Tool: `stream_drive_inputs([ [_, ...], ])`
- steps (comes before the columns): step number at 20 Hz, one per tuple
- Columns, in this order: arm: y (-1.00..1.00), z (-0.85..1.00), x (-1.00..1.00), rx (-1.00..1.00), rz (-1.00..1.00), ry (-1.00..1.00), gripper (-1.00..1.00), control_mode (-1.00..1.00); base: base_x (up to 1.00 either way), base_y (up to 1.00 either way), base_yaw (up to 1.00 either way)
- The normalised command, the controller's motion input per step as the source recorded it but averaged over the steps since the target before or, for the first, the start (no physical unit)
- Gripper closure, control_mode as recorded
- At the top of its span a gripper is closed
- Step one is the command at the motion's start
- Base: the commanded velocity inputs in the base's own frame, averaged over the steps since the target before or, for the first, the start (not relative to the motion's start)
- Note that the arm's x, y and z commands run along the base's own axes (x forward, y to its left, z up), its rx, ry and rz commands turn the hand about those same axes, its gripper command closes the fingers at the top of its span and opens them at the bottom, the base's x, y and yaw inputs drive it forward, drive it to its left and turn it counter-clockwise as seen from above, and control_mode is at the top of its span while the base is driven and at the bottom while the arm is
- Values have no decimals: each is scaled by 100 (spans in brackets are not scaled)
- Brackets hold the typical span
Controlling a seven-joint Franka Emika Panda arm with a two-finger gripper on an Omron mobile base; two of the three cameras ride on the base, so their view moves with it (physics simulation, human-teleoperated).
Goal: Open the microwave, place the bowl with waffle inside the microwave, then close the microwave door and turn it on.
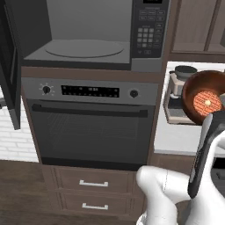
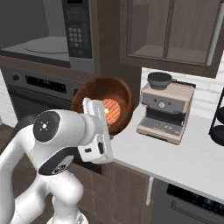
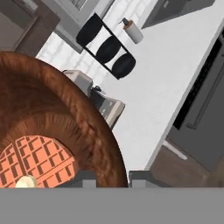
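The microwave (image 1: 149,30) stands open above the wall oven, its grey cavity and glass turntable (image 1: 83,49) exposed. The microwave door (image 1: 9,66) is swung out to the left. My gripper (image 1: 211,117) is shut on the rim of the reddish-brown bowl (image 1: 193,85), held in the air to the right of the oven and tipped toward the cameras. The waffle (image 1: 207,102) lies inside it. From the right, the bowl (image 2: 94,94) with the waffle (image 2: 111,109) hangs in front of the counter edge, my gripper (image 2: 104,114) on its lower rim. In the hand view the bowl (image 3: 52,113), waffle (image 3: 39,159) and gripper (image 3: 114,180) appear close up.
The wall oven (image 1: 88,127) with knobs and bar handle sits below the microwave, drawers under it. A coffee machine (image 2: 164,111) stands on the white counter (image 2: 188,157) just behind the bowl. A black rack (image 3: 107,48) and a soap dispenser (image 3: 132,30) stand farther along.
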Motion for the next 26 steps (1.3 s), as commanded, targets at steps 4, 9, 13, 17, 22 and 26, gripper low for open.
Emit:
stream_drive_inputs([
  [4, 81, 100, -51, -21, 0, 0, 100, -100, 0, 0, 0],
  [9, 90, 88, -34, -15, 0, 0, 100, -100, 0, 0, 0],
  [13, 89, 73, -19, -4, 1, 0, 100, -100, 0, 0, 0],
  [17, 96, 68, 0, -1, 0, 2, 100, -100, 0, 0, 0],
  [22, 69, 33, 1, 4, 7, 0, 100, -100, 0, 0, 0],
  [26, 44, 0, 23, 18, 13, -17, 100, -100, 0, 0, 0],
])
